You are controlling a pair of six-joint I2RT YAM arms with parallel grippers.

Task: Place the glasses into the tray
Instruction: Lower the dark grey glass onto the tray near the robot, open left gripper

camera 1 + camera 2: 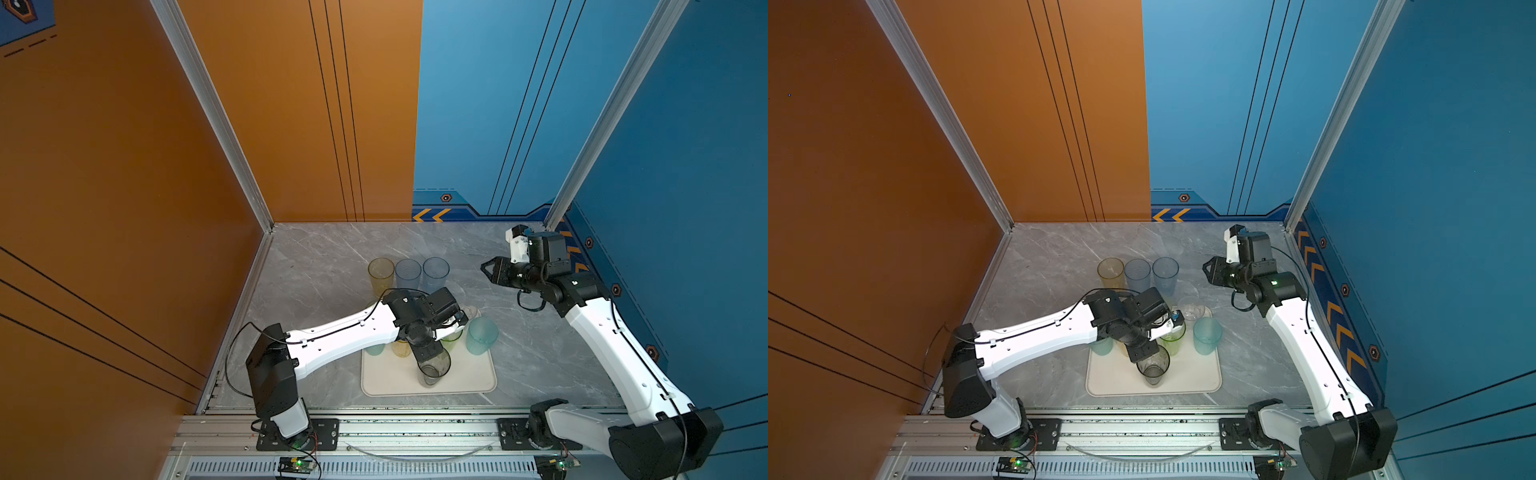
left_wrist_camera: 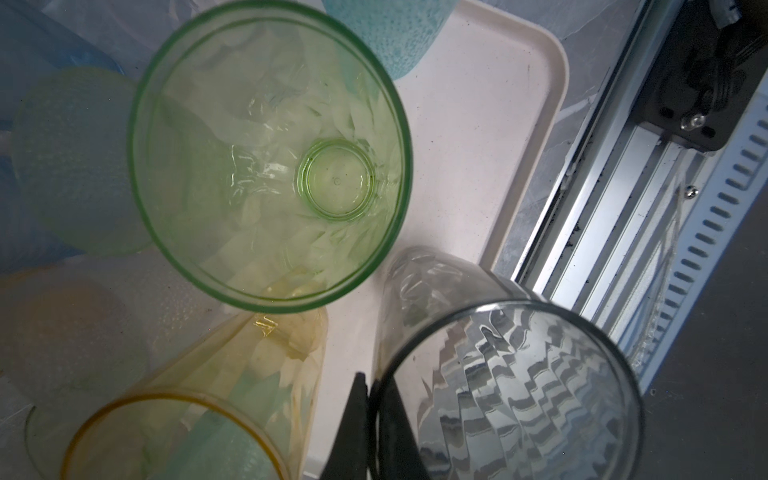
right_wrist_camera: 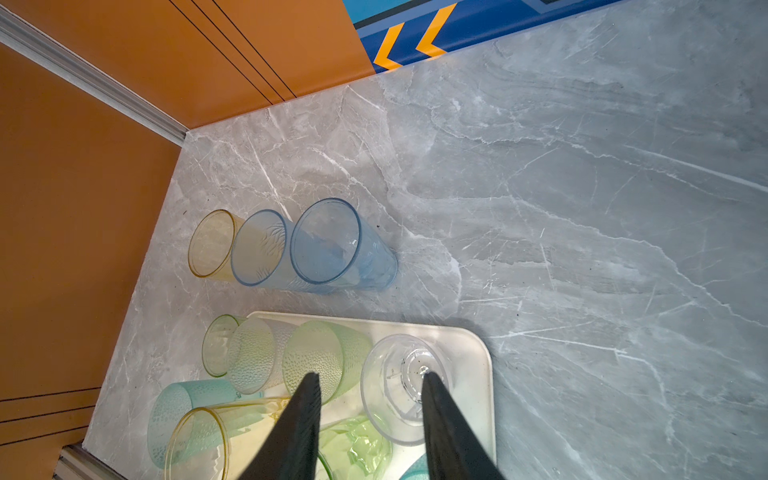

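Three glasses [image 1: 408, 274] stand on the table [image 1: 316, 266] beyond the tray [image 1: 386, 380] in a top view, so the job looks unfinished. The left gripper [image 1: 432, 353] holds the grey glass [image 1: 434, 370] at the tray's near middle. The right gripper [image 1: 487, 268] hangs far right, apart from everything. I cannot tell whether the grey glass is seated; released while hanging or tilted, it could topple.

Left wrist view: the fingers [image 2: 357, 419] are clamped on the grey glass's rim, one inside and one outside. A green glass [image 2: 270, 153] and a yellow glass [image 2: 199, 395] stand close by, so a sideways withdrawal could knock them.

Right wrist view: the right jaws stand apart and empty. A clear glass [image 3: 403, 386] sits at the tray's far right corner; a low reach toward the table glasses could clip it.
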